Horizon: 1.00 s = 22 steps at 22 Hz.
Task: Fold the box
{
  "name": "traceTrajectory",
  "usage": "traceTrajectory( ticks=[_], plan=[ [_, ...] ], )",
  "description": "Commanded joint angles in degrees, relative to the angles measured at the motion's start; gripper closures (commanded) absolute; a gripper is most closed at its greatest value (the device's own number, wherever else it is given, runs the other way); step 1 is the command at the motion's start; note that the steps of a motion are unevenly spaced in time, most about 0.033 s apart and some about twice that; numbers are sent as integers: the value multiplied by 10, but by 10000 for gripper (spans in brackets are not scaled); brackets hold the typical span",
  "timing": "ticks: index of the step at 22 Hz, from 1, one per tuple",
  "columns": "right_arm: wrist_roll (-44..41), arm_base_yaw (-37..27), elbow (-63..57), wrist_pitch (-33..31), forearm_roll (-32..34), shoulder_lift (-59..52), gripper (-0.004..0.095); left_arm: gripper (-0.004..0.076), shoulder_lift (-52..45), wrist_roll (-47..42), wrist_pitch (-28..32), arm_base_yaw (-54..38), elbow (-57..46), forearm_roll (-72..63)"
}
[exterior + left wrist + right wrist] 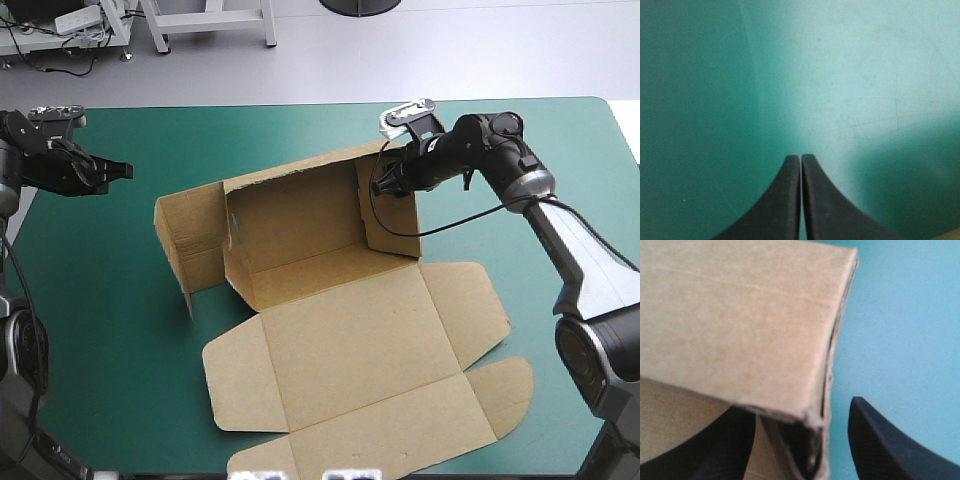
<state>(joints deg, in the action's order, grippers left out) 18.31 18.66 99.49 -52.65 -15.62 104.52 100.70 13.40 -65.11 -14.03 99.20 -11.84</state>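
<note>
Box (330, 300) sits in the middle of the worktop (110, 340), on the teal-green cover (865, 75), partly erected. Rear wall (295, 215) stands upright along the far side. A side wall is raised at each end: left side wall (185, 235) and right side wall (392, 228). Lid panel (360, 350) and its flaps lie flat on the cover toward the near edge, with a rounded flap (500, 395) at the near right.

Right gripper (385, 182): you have it at the top far corner of the right side wall, arm coming in from the right. In the right wrist view you see the fingers spread, the board's edge between them. Outer finger (880, 445) is clear of the wall, a strip of cover showing in the gap. Inner finger (715, 450) is mostly in view, only its tip reaching the brown sheet's edge.

Left gripper (118, 170): well apart from the box, at the far left of the worktop. In the left wrist view you see its fingers pressed together in one point, bare cover ahead of them.
</note>
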Motion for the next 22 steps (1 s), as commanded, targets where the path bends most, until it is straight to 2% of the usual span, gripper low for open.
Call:
traceTrajectory(
  ticks=[1, 5, 8, 10, 11, 17, 21, 22],
  plan=[
    [11, -3, 25, 28, -10, -37, 387, 724, -28, 3, 14, -2, 15, -15],
    [1, -3, 25, -4, 12, -82, 389, 724, -28, 2, 17, -2, 15, -14],
    [-16, -3, 24, -62, 51, -131, 403, 724, -28, 2, 24, -2, 15, -14],
    [-19, -3, 17, -104, 34, -155, 405, 724, -28, 2, 25, -2, 15, -12],
    [-19, -3, -6, -94, 21, -173, 405, 724, -28, 2, 25, -2, 15, -12],
    [-4, -3, -252, 131, 3, -289, 405, 724, -28, 2, 29, -2, 15, -12],
    [56, -3, -393, 330, -57, -331, 408, 724, -28, 2, 34, -2, 15, -12],
    [79, -3, -414, 364, -75, -332, 408, 724, -28, 2, 34, -2, 15, -12]
  ],
)
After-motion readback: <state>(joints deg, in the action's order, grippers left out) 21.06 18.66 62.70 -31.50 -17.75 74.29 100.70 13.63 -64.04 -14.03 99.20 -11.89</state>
